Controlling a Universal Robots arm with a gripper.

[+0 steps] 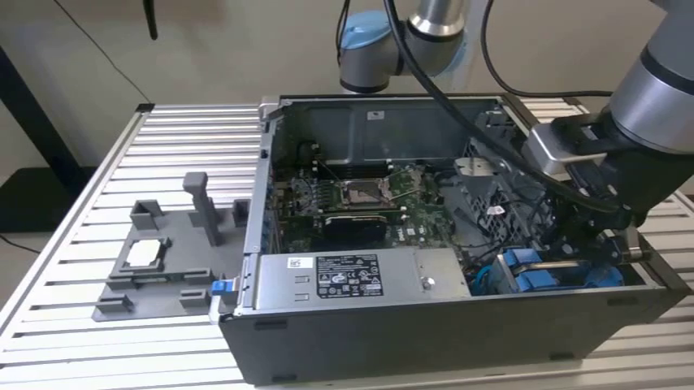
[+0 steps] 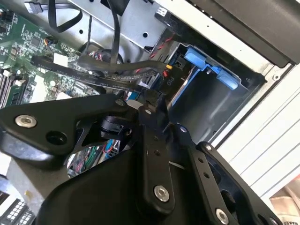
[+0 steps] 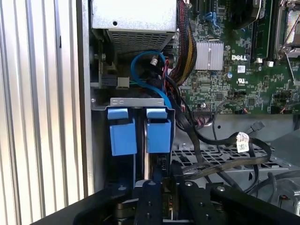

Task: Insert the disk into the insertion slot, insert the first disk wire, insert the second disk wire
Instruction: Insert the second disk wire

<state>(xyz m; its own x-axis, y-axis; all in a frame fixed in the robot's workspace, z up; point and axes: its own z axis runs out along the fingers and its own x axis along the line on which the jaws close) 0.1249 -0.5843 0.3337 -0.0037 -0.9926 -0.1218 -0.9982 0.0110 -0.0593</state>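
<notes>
Inside the open dark grey metal computer case (image 1: 456,325), at the corner on the exterior view's right, the black robot gripper (image 2: 150,101) hung over the dark grey metal-and-plastic insertion slot (image 3: 140,140) with its bright blue plastic tabs (image 3: 123,131).

Item: the disk. A flat edge stood upright between the two blue tabs, which may have been the drive already seated in the cage; this could not be confirmed, and no label was visible on it.

Item: relation. The slot lay directly beyond the fingers (image 2: 157,105), its long axis running away from them down into the case, with the ribbed metal bench (image 1: 184,130) outside the case wall.

Item: fingers. They were pressed nearly together on a small dark part at the tip, seemingly a connector of one black wire (image 2: 93,75); identity uncertain.

Item: surroundings. Green motherboard (image 3: 243,61); grey labelled power-supply box (image 1: 347,276); grey fixture tray with upright posts (image 1: 162,268) on the bench, well apart.

Item: writing. Printed labels present on the power-supply box and on a white wire tag (image 3: 242,142); text not transcribed.
</notes>
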